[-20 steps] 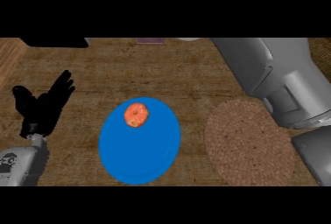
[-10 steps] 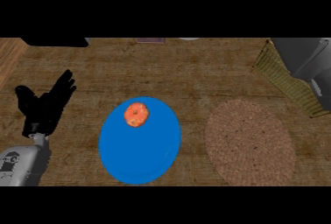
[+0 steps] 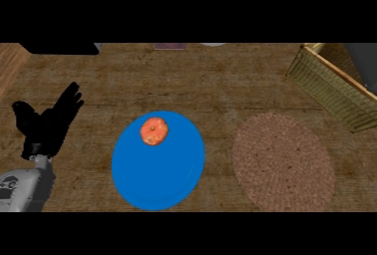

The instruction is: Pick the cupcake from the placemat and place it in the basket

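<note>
Orange cupcake (image 3: pixel 154 131) lies on the upper part of the blue plate (image 3: pixel 158 174), apart from the left hand (image 3: pixel 46 127), which rests open and empty left of the plate, brown placemat (image 3: pixel 283 160) right of plate, basket (image 3: pixel 335 84) beyond that.

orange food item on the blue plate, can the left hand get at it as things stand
Probably yes: the left hand rests open just left of the blue plate, and nothing stands between it and the orange food item near the plate's top.
</note>
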### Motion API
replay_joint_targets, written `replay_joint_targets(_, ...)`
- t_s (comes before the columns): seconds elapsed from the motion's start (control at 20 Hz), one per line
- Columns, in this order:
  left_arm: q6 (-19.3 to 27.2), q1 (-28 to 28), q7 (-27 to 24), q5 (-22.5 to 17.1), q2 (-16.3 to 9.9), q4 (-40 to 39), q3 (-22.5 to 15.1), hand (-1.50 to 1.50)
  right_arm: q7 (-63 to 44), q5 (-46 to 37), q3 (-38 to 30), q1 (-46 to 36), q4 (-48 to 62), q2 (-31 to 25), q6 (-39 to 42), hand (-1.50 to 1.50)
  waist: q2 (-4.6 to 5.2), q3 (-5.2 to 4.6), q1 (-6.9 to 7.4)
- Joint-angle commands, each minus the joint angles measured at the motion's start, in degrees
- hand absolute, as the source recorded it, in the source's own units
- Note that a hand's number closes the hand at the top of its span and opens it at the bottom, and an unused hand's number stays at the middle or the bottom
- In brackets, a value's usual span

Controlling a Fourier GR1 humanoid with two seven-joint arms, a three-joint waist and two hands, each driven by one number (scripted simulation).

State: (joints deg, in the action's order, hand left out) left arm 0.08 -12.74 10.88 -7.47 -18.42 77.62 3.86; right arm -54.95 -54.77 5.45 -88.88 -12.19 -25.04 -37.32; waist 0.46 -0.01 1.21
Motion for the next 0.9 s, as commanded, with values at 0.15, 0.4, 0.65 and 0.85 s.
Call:
replay_joint_targets(0.15,0.1,1.8,0.5,0.4,0.5,1.8,0.3,0.00,5.9,3.1,-3.5,8.1,-4.4,-3.7,-2.8,1.50,-0.33,0.04,-0.53)
replay_joint_targets(0.4,0.0,-0.1,3.0,0.2,0.0,3.4,0.8,0.00,10.2,4.1,-5.6,13.9,-3.9,-3.8,-8.7,1.50,0.09,0.06,0.25)
replay_joint_targets(0.65,-0.8,0.8,0.0,0.7,0.6,1.3,0.7,0.00,3.9,3.6,-7.9,14.4,-3.1,-6.9,-14.0,-1.50,0.09,0.04,0.13)
replay_joint_targets(0.85,-0.3,0.6,0.7,0.8,1.4,1.4,1.2,0.00,10.3,5.2,-9.5,17.2,-4.1,-9.0,-9.9,-1.50,-0.06,0.03,-0.11)
